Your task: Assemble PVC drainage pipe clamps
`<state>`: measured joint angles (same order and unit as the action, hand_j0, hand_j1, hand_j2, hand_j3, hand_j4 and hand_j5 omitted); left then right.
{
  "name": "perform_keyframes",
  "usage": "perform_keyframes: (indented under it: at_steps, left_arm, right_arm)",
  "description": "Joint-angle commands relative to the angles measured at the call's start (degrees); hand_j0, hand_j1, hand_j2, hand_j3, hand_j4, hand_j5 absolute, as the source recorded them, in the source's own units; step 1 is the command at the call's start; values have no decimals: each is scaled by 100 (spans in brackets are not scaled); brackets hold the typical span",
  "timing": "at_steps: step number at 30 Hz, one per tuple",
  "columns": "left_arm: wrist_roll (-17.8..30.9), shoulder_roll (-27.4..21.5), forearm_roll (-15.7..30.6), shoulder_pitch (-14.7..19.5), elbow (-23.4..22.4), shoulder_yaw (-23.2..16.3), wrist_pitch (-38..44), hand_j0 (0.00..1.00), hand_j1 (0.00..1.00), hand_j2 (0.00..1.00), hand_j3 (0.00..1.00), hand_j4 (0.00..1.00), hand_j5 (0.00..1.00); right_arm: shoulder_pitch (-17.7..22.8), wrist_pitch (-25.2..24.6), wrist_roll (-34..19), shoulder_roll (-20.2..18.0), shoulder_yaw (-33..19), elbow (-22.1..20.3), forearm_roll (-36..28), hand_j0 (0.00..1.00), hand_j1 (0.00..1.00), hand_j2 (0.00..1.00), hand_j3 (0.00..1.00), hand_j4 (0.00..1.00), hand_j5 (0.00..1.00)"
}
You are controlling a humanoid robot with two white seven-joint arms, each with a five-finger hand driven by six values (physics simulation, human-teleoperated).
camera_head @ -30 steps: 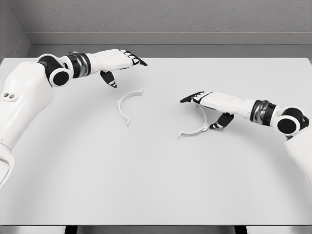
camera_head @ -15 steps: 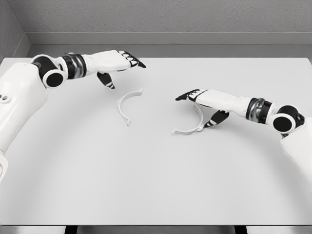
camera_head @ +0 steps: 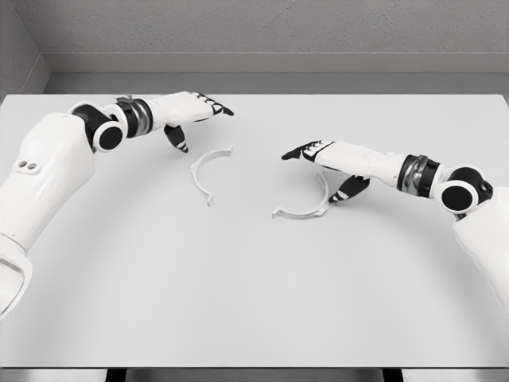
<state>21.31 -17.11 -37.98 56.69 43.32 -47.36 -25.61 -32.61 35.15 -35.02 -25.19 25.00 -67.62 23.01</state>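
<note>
Two thin white half-ring clamp pieces lie flat on the white table (camera_head: 254, 302). The left clamp half (camera_head: 196, 164) curves open to the right, just below and right of my left hand (camera_head: 198, 122). That hand hovers with its fingers stretched out and its thumb hanging down, holding nothing. The right clamp half (camera_head: 305, 213) curves open to the left. My right hand (camera_head: 316, 169) reaches over its upper end with fingers extended and its thumb (camera_head: 343, 193) beside the arc's outer side. The hand covers the arc's top end. Whether the thumb touches the arc I cannot tell.
A grey wall (camera_head: 270, 32) runs along the table's far edge. My two forearms stretch in from both sides at mid height.
My right hand has slid left, and the right clamp half has shifted left with it, toward the other half. My left hand has moved only a little.
</note>
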Motion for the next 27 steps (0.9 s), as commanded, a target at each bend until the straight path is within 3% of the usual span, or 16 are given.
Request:
perform_keyframes:
  at_steps: [1, 18, 23, 27]
  left_arm:
    - [-4, 6, 36, 9, 28, -1, -6, 100, 100, 100, 100, 100, 100]
    - [-4, 68, 27, 0, 89, -247, -111, 100, 100, 100, 100, 100, 100]
    - [-4, 103, 36, -35, 151, -379, -111, 100, 100, 100, 100, 100, 100]
    - [-4, 112, 36, -26, 186, -397, -111, 100, 100, 100, 100, 100, 100]
  right_arm:
    - [0, -15, 2, 40, 5, -6, -43, 100, 100, 100, 100, 100, 100]
    - [-228, -15, 2, 172, 225, 3, -86, 100, 100, 100, 100, 100, 100]
    - [53, -15, 2, 102, -505, 12, -104, 100, 100, 100, 100, 100, 100]
    - [97, -15, 2, 14, -523, 443, -174, 100, 100, 100, 100, 100, 100]
